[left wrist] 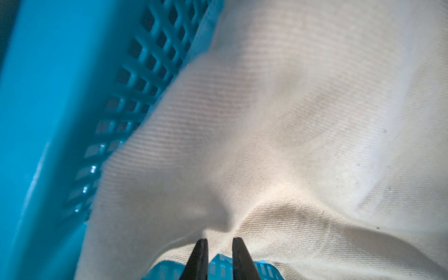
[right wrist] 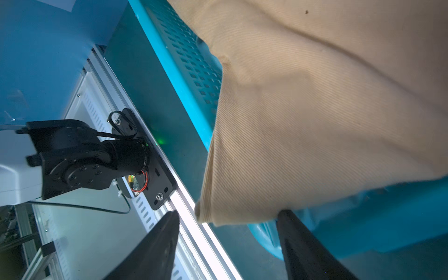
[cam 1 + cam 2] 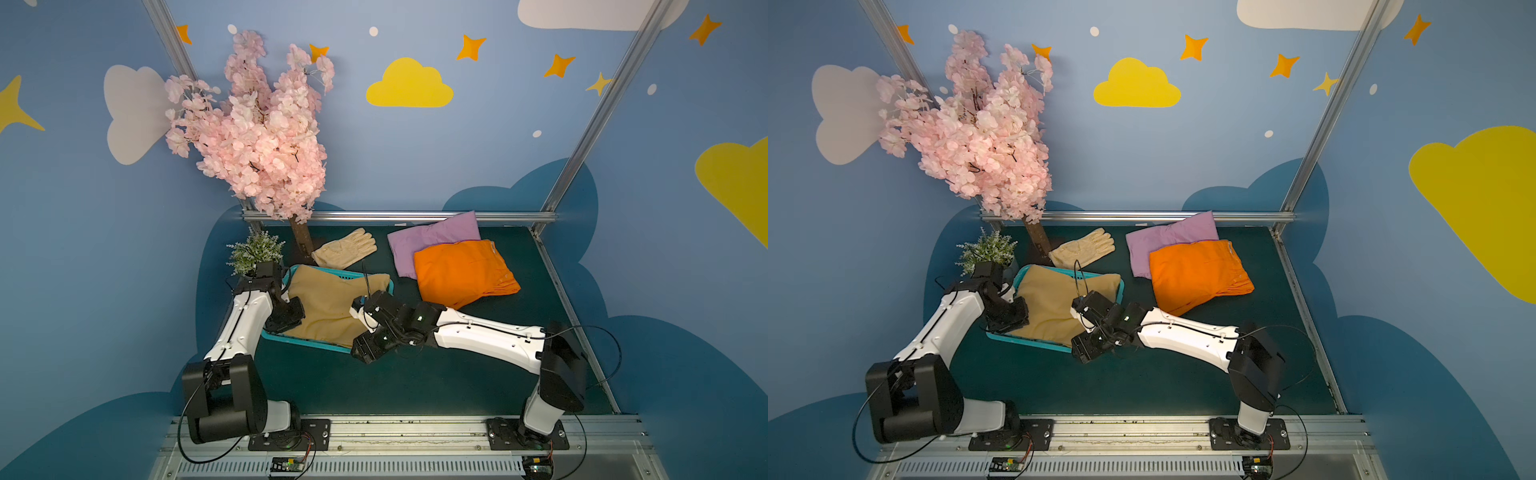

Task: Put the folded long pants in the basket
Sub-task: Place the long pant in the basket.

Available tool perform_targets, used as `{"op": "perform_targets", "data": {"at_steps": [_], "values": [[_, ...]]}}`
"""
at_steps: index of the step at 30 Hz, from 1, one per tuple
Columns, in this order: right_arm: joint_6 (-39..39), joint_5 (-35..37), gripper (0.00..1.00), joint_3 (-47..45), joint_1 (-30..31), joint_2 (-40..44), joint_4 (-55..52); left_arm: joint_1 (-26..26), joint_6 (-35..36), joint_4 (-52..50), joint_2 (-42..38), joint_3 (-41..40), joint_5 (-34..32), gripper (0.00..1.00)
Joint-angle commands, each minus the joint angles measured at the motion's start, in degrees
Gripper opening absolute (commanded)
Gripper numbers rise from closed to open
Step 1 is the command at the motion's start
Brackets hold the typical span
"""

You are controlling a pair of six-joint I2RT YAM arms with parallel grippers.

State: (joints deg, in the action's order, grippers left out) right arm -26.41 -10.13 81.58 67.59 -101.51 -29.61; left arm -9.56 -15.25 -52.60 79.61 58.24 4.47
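The tan long pants lie rumpled in the teal basket, with one edge draped over its right rim. At the basket's left near corner, my left gripper is open, not holding the tan cloth. The grid wall shows beside it. My right gripper stands open at the near right corner. A hanging corner of the tan pants sits between its spread fingers, over the rim. The orange long pants lie partly on the lilac long pants at the back right.
A cream glove lies behind the basket. A pink blossom tree and a small potted plant stand at the back left, close to the left arm. Metal rails edge the dark green mat.
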Motion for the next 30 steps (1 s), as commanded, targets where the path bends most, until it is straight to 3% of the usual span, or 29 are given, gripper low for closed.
{"op": "perform_targets", "data": {"at_steps": [1, 4, 7, 10, 12, 15, 25, 30], "values": [[3.24, 2.66, 0.68, 3.76, 0.93, -3.23, -3.58, 0.15, 0.13, -0.49, 0.32, -0.33, -0.15, 0.23], [3.89, 3.95, 0.63, 7.17, 1.38, -6.11, -6.17, 0.16, 0.13, -0.49, 0.24, -0.41, -0.25, 0.23], [3.83, 4.67, 0.48, 8.51, 1.46, -7.12, -6.96, 0.24, 0.08, -0.49, 0.16, -0.49, -0.42, 0.23], [3.83, 5.68, 0.22, 8.08, 1.4, -6.51, -7.08, 0.17, 0.07, -0.48, 0.19, -0.58, -0.62, 0.23], [4.06, 6.33, 0.11, 7.88, 1.36, -5.68, -8.21, 0.27, 0.05, -0.46, 0.3, -0.6, -0.79, 0.23], [5.19, 6.31, 0.0, 6.7, 1.32, -3.54, -9.3, 0.23, 0.05, -0.57, 0.29, -0.63, -0.99, 0.23], [9.88, 7.52, 0.0, 4.72, 0.9, 1.77, -19.4, 0.21, 0.03, -1.0, 0.03, -0.24, -2.17, 0.23], [9.93, 7.8, 0.08, 4.16, 1.01, -0.6, -20.85, 0.21, -0.05, -1.32, -1.59, 0.21, 3.59, 0.24]]}}
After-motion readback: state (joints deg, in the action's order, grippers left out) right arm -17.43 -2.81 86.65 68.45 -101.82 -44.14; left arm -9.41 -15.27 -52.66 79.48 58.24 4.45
